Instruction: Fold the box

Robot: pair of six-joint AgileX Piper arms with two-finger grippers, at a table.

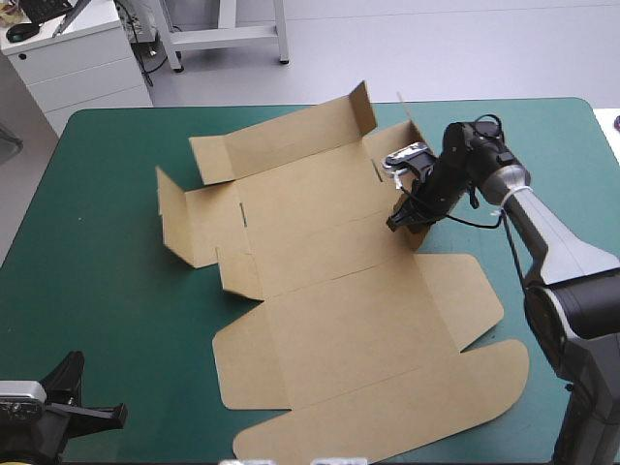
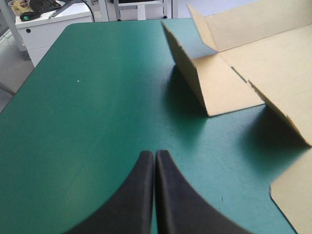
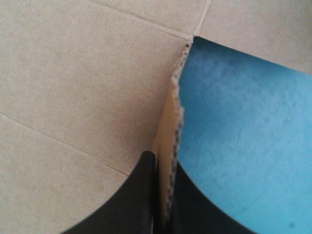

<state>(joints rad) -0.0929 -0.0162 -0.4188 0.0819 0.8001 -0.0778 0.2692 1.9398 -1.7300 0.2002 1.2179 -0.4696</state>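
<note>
Covering the bench (image 1: 97, 291) from edge to edge is a teal-green cover, smooth and bare around the board. Beyond the far edge is pale grey floor (image 1: 436, 48), with one white drawer cabinet (image 1: 77, 58) off the far-left corner.

Count: one box (image 1: 339, 281), two grippers.

Box: a single cut sheet of brown board, lying mid-bench and slanting from the far left toward the near right.
- The near half lies flat, and its rounded lid flap reaches close to the near edge of the bench.
- Four parts stand up from the sheet: the long far wall (image 1: 281, 136), the left end flap (image 1: 170, 203), a small tab (image 1: 232, 276) near the left end, and the right side flap (image 1: 415, 136).
- The rest of the floor panel is flat on the cover. No wall is tucked.

Right gripper (image 3: 163, 161): at the right side of the box, down on the raised side flap. Its jaws are clamped on the flap's cut edge. The right wrist view shows the board's fluted edge between them, with brown panel to one side and teal-green cover to the other.

Left gripper (image 2: 155, 153): at the near-left corner of the bench, over bare cover and apart from the box. Its jaws are together and hold nothing. The left end flap and the small tab stand ahead of it, to the right.
</note>
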